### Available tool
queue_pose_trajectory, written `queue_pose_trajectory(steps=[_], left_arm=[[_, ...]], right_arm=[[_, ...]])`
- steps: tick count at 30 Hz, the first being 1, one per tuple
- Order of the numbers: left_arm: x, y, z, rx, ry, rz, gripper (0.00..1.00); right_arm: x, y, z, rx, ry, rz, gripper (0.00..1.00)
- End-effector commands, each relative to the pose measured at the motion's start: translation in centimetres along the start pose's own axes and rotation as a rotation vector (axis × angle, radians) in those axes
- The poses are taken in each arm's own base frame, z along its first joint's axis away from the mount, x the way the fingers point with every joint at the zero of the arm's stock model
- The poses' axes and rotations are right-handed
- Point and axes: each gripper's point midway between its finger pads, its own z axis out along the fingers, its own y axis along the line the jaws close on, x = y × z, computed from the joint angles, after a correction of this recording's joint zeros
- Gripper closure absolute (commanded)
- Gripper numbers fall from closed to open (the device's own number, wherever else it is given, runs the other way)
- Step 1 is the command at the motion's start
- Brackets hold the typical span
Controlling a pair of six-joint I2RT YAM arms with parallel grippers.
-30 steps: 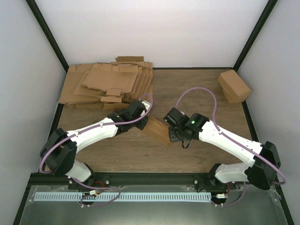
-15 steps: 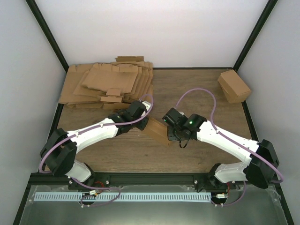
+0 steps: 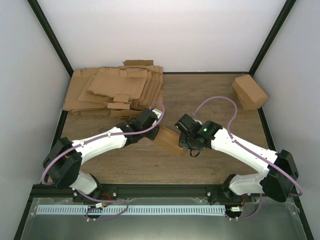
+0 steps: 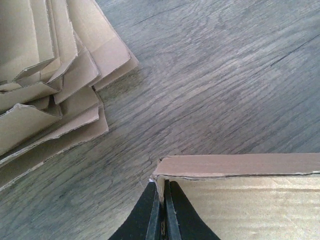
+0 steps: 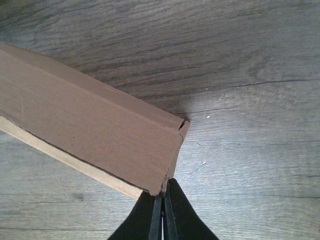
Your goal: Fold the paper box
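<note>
The paper box (image 3: 169, 140), a small brown carton, is held tilted above the wooden table between my two grippers. At its left end, my left gripper (image 3: 156, 132) is shut on it. The left wrist view shows those jaws (image 4: 162, 187) pinching a thin cardboard wall at the corner of the box (image 4: 250, 205). My right gripper (image 3: 182, 144) sits at the box's right end. In the right wrist view its jaws (image 5: 163, 192) are shut, with the lower corner edge of the box (image 5: 90, 115) caught between the tips.
A thick pile of flat brown sheets (image 3: 115, 90) lies at the back left, and its edges show in the left wrist view (image 4: 35, 75). Another brown cardboard cuboid (image 3: 249, 91) stands at the back right, by the black frame post.
My right gripper has closed from partly open onto the box's corner. Both arms have shifted only slightly, and the box has stayed in place.
</note>
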Motion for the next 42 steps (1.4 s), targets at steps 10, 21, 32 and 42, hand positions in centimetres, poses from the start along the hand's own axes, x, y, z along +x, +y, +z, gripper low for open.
queue_pose_trajectory(steps=[10,21,32,42], left_arm=[[1.9,-2.3,-0.8,0.066,0.055,0.007,0.96],[2.3,-2.6,-0.9,0.069,0.056,0.009,0.96],[3.0,-2.6,-0.7,0.070,0.057,0.011,0.96],[4.4,-2.5,-0.6,0.068,0.070,0.028,0.96]], right_arm=[[-2.1,2.2,-2.2,-0.119,-0.048,0.229,0.99],[-1.6,1.9,-1.9,-0.161,-0.046,0.320,0.99],[0.5,-0.3,0.3,-0.065,0.013,0.244,0.99],[3.0,-2.4,2.3,-0.005,0.077,0.177,0.99]])
